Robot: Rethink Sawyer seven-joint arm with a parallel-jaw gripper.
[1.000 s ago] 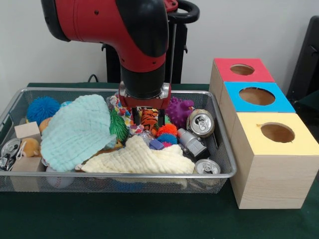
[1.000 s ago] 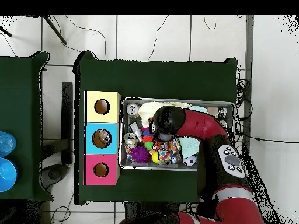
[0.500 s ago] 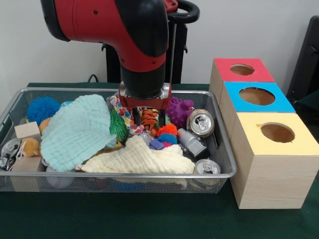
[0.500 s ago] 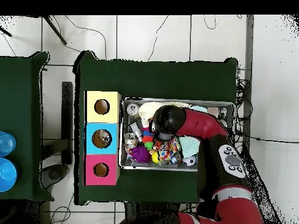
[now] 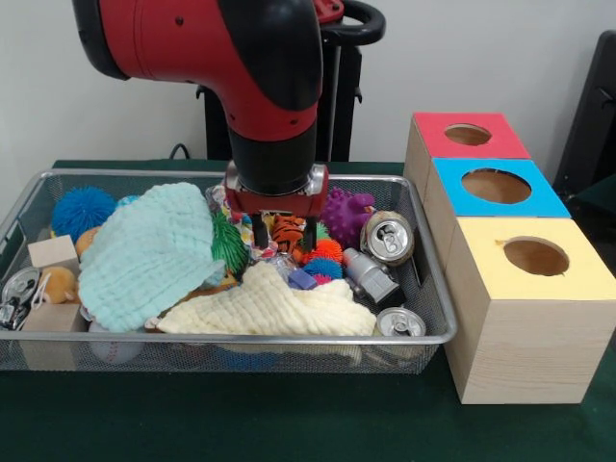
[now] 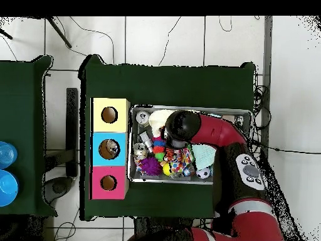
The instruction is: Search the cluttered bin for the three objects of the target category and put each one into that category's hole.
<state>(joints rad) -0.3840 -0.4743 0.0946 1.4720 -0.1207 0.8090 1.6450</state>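
Gripper (image 5: pixel 285 229) sits low in the bin (image 5: pixel 435 318) with its jaws open just in front of the striped tiger toy (image 5: pixel 288 231) mid-bin, not around it; best to move over it and close squarely, then lift clear of the cloths.

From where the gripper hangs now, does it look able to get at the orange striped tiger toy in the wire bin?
Probably yes: the gripper hangs just in front of the orange striped tiger toy, and neither cloth covers it.
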